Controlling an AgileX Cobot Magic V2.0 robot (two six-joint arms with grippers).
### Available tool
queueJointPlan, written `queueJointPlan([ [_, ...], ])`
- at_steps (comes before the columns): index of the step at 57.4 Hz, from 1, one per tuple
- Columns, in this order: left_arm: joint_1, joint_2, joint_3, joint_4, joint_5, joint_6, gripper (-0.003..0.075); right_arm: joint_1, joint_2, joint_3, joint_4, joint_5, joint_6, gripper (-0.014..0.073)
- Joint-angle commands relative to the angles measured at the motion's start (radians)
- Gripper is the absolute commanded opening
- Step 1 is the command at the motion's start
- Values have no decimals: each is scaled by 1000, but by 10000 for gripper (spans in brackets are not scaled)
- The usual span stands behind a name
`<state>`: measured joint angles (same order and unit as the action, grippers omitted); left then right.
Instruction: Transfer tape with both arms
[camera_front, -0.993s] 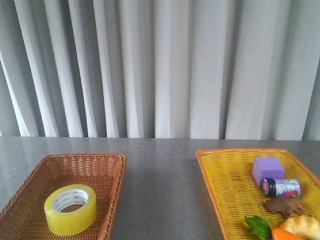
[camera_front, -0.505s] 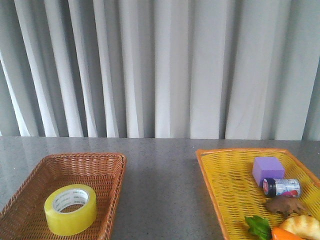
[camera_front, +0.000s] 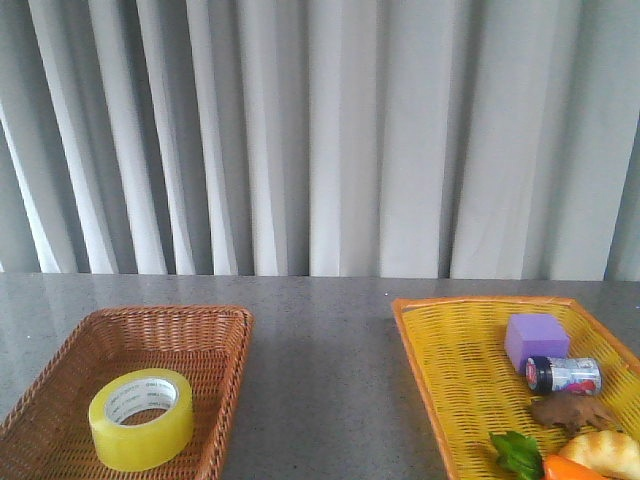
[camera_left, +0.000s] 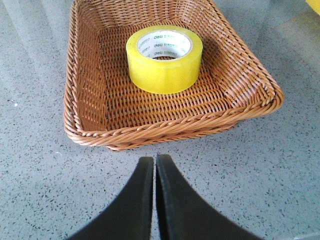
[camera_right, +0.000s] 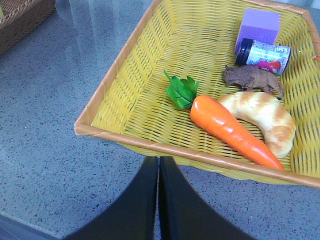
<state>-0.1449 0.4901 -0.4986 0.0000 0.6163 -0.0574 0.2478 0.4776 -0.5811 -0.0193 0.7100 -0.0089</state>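
The yellow tape (camera_front: 141, 418) (camera_left: 164, 59) lies flat in the brown wicker basket (camera_front: 222, 330) (camera_left: 85, 100) at the table's left. My left gripper (camera_left: 154, 159) is shut and empty, hovering over the grey tabletop just short of that basket's near rim. Shut and empty too, my right gripper (camera_right: 159, 159) hangs before the near rim of the yellow basket (camera_front: 420, 350) (camera_right: 130, 80). Neither arm appears in the front view.
The yellow basket holds a purple block (camera_front: 536, 340) (camera_right: 258, 25), a small jar (camera_front: 563, 375) (camera_right: 262, 51), a brown animal figure (camera_right: 252, 77), a croissant (camera_right: 262, 117) and a toy carrot (camera_right: 227, 127). A grey curtain (camera_front: 320, 130) hangs behind the table.
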Motion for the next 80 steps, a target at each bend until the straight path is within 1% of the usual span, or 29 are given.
queueJointPlan([
  [1, -7, 5, -25, -7, -75, -11, -6, -5, 6, -24, -3, -64, -1, -7],
  [10, -7, -17, -3, 10, -91, 0, -7, -5, 6, -24, -3, -64, -1, -7],
  [22, 11, -208, 187, 12, -310, 0, -7, -5, 6, -24, -4, -64, -1, -7],
  [28, 62, -316, 284, -18, -368, -1, -7, -5, 6, -24, -4, -64, -1, -7],
  [34, 96, -411, 371, -16, -413, -3, -7, -5, 6, -24, -4, -64, -1, -7],
  [41, 102, -509, 462, -16, -474, -9, -7, -5, 6, -24, -4, -64, -1, -7],
  [46, 102, -517, 521, -15, -568, -10, -7, -5, 6, -24, -4, -64, -1, -7],
  [48, 102, -517, 517, -14, -550, -10, -7, -5, 6, -24, -4, -64, -1, -7],
  [54, 101, -518, 516, 0, -577, -10, -7, -5, 6, -24, -3, -64, -1, -7],
  [80, 101, -517, 515, -6, -571, -10, -7, -5, 6, -24, -3, -64, -1, -7],
])
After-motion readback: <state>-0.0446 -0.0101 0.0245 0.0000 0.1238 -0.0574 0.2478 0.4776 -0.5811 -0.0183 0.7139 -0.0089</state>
